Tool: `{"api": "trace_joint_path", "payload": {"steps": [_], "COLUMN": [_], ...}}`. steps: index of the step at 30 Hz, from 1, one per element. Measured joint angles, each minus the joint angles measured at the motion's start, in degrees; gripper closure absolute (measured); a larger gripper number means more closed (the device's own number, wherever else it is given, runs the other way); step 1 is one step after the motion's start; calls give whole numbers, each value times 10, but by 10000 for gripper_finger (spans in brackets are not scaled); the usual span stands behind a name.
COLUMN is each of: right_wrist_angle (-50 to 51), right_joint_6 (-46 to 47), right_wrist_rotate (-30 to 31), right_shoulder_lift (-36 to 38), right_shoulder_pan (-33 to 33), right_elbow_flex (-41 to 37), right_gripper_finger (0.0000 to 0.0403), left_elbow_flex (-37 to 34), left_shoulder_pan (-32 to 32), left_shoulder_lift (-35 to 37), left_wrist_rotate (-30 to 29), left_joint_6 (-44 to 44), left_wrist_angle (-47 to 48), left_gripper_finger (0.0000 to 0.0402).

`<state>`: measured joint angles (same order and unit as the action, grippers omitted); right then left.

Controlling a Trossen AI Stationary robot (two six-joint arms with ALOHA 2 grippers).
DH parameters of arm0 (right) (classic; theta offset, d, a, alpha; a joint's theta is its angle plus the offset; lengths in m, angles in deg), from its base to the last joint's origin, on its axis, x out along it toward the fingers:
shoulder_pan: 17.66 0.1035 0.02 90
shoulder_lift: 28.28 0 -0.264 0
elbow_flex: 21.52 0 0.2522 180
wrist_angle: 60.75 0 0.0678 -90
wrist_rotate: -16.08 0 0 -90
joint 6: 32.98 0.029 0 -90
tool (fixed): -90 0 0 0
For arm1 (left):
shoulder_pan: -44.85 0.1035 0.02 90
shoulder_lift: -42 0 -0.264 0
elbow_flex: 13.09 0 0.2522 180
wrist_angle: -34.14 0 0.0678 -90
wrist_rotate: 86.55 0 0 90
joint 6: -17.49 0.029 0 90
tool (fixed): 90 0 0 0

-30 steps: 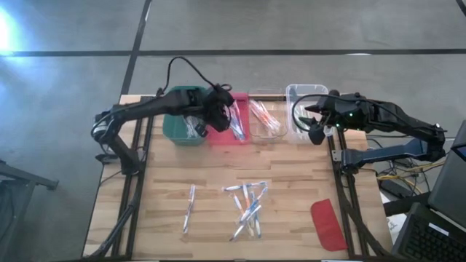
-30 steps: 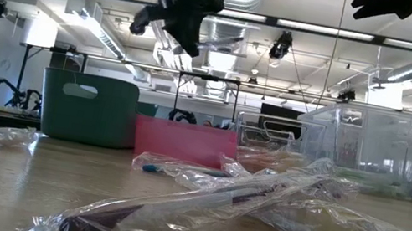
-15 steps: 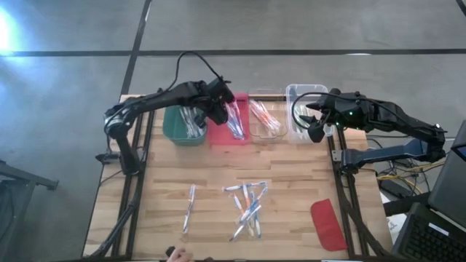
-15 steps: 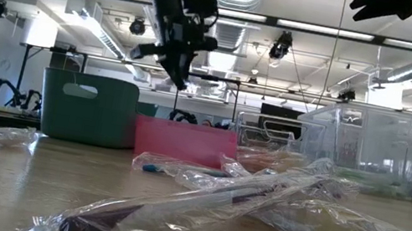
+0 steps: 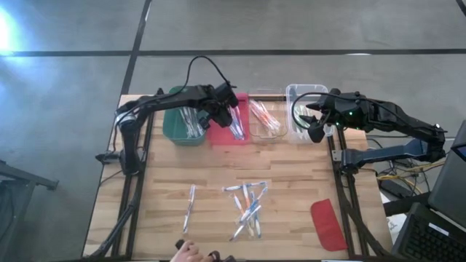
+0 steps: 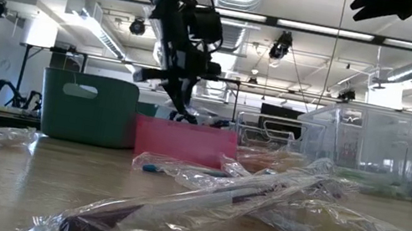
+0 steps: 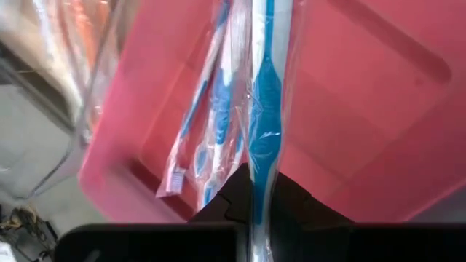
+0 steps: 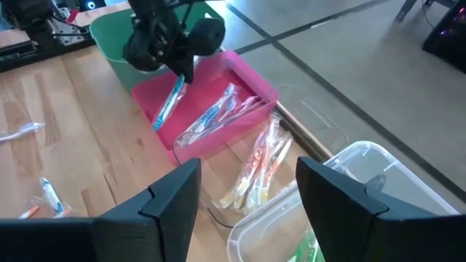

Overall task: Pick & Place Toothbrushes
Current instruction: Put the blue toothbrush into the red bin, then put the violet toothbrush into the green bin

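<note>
High view: sorting under way, with the left gripper [image 5: 223,115] poised over the pink bin [image 5: 231,124] at the back of the table [image 5: 167,182], between the green bin [image 5: 183,125] and a clear bin [image 5: 266,120] of orange-handled brushes. Right gripper [image 5: 314,125] waiting beside the clear tub [image 5: 302,109] at the back right. Loose wrapped toothbrushes [image 5: 247,207] heaped near the front centre, one more [image 5: 189,207] lying apart to their left; red lid [image 5: 328,224] at the front right. Part of a person's hand [image 5: 191,253] at the front edge.

Low view: left arm reaching down from above, gripper tip [image 6: 181,111] just above the pink bin's rim [image 6: 185,139]. Wrapped brushes [image 6: 259,197] sprawled across the foreground.

Left wrist view: dark fingers [image 7: 240,200] pinched tight on a wrapped blue toothbrush [image 7: 266,109], hanging over the pink bin's floor [image 7: 364,124], alongside other blue brushes [image 7: 207,124] already lying inside. Step in hand, by judgement: placing the blue brush with its colour mates. Next move likely calls for a little more descent, then release and a clean lift away from the wrapper.

Right wrist view: own fingers [image 8: 175,193] standing well apart, holding nothing. Left gripper [image 8: 178,65] visible farther off with the blue brush [image 8: 169,102] dangling over the pink bin [image 8: 218,109].
</note>
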<state>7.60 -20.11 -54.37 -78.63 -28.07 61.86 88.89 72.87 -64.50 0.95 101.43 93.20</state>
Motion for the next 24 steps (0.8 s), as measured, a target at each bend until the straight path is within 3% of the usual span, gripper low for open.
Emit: {"api": "trace_joint_path", "payload": {"steps": [7,16,24], "right_wrist_angle": [0,0,0], "right_joint_6": [0,0,0], "right_wrist_rotate": [0,0,-1], "right_shoulder_lift": [-2,-11,-18], "right_shoulder_pan": [0,0,0], "right_elbow_flex": [0,0,0], "right_gripper_finger": [201,218,237], "left_elbow_flex": [-2,-2,-2], "left_shoulder_pan": [0,0,-1], "left_shoulder_lift": [-6,-4,-4], "left_wrist_rotate": [-2,-2,-2], "left_joint_6": [1,-13,-33], "left_wrist_angle": [-13,-29,-33], "left_gripper_finger": [376,334,248]}}
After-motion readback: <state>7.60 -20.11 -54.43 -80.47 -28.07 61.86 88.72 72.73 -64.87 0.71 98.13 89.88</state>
